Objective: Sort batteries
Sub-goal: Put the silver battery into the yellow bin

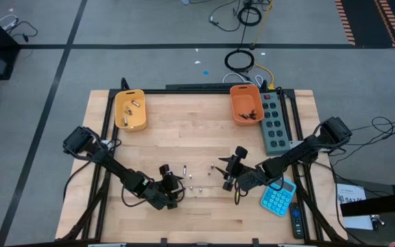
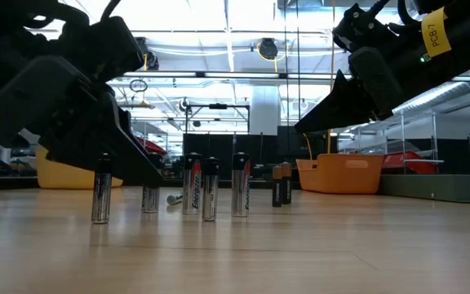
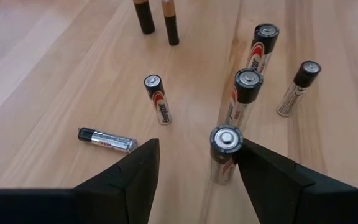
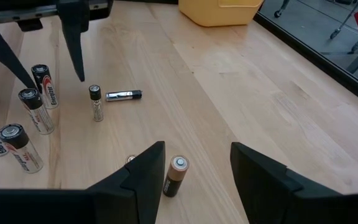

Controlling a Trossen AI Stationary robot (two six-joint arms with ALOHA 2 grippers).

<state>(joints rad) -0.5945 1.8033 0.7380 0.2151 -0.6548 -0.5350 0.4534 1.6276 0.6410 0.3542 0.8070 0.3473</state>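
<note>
Near the table's middle, left hand [image 3: 194, 168] wide (one upright battery [image 3: 226, 152] between fingers), right hand [image 4: 194, 171] wide — empty.

Bright ceiling lights [image 2: 219, 24] are glaring white in the low view, turning both arms into dark silhouettes. Overhead light is falling evenly on the wooden tabletop [image 1: 184, 137], and the batteries [image 3: 247, 93] are casting only faint, soft shadows.
</note>
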